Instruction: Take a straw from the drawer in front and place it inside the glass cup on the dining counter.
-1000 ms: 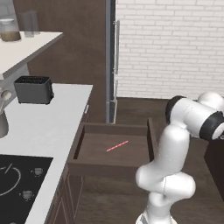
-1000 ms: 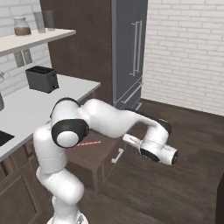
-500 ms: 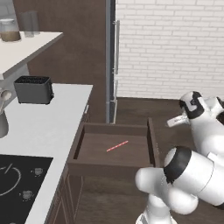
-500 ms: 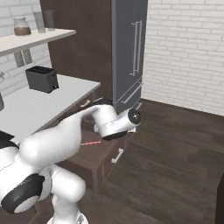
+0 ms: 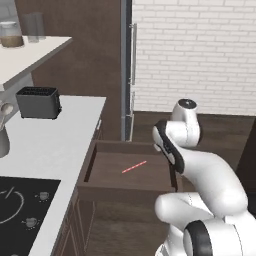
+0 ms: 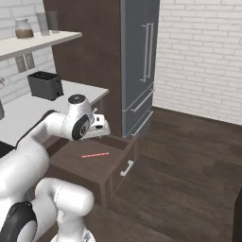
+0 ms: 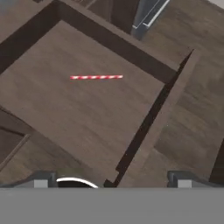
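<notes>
The drawer [image 5: 112,176] [image 6: 112,176] stands pulled out from under the white worktop, dark brown inside. The thin red-pink straw [image 5: 134,167] [image 6: 95,154] [image 7: 96,77] lies flat on its floor, alone. My gripper [image 6: 99,132] [image 7: 111,181] hangs above the drawer's outer end, pointing down into it. Its fingertips [image 7: 41,179] stand far apart, open with nothing between them, and well short of the straw. The glass cup and the dining counter are out of view.
A black toaster [image 5: 38,102] [image 6: 46,85] sits on the white worktop [image 5: 55,145] beside a black hob [image 5: 20,200]. A tall grey fridge [image 6: 139,61] stands behind the drawer. A wall shelf [image 5: 30,50] carries a jar and glasses. Dark wooden floor [image 6: 189,165] spreads to the right.
The arm has swung in from the right and folded, bringing the hand over the open drawer. The jaws stayed open and the straw has not moved.
</notes>
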